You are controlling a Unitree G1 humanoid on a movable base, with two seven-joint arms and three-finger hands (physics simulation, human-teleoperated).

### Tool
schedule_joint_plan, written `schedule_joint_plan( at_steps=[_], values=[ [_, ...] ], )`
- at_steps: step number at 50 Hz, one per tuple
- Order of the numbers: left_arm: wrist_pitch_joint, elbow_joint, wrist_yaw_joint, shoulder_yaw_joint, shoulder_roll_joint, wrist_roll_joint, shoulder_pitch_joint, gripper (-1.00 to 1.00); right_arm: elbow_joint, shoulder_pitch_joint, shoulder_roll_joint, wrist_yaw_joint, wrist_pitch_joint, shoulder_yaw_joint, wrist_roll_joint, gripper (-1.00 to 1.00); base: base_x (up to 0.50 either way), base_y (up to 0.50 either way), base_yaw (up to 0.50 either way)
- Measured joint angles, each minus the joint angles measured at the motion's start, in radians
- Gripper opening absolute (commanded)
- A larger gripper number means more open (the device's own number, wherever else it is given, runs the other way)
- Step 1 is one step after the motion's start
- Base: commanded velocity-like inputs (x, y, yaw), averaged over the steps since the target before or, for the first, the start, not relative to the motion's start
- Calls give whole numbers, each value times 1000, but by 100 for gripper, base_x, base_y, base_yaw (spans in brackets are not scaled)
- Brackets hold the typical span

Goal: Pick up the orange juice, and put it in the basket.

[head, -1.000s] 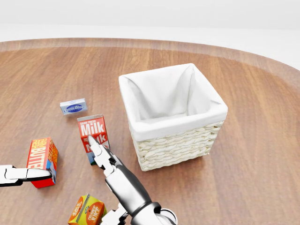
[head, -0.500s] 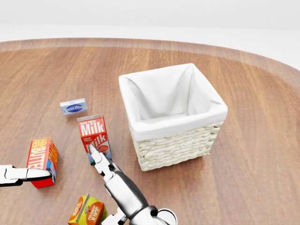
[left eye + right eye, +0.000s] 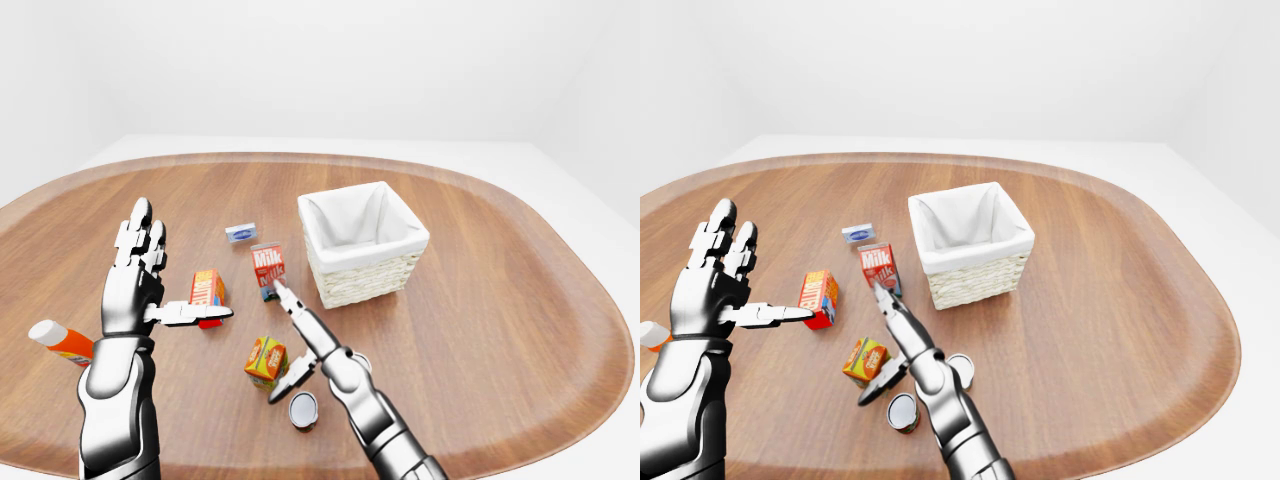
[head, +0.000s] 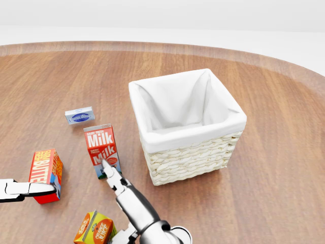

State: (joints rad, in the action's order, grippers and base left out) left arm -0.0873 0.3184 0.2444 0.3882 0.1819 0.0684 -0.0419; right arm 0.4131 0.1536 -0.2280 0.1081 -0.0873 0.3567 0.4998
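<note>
Lowered since the earlier frame, the right robot hand [image 3: 298, 345] hangs open beside the orange juice carton [image 3: 265, 361], ungrasped; white-lined wicker basket [image 3: 362, 245] awaits it.

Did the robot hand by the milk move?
Yes. The right robot hand slid down the head view; its fingertip, earlier over the milk carton's lettering, now sits near the carton's bottom edge.

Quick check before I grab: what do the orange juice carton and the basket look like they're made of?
The orange juice looks like a printed paperboard carton: flat matte faces, sharp folded edges. The basket looks like pale woven wicker, with braided rows on its walls and a smooth white, probably cloth, liner.
</note>
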Motion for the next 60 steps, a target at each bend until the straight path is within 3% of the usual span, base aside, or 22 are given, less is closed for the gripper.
schedule_joint_plan(
  at_steps=[60],
  values=[
    [0, 0, 0, 0, 0, 0, 0, 100, 459, 200, -68, -80, 0, -111, 22, 100, 0, 0, 0]
  ],
)
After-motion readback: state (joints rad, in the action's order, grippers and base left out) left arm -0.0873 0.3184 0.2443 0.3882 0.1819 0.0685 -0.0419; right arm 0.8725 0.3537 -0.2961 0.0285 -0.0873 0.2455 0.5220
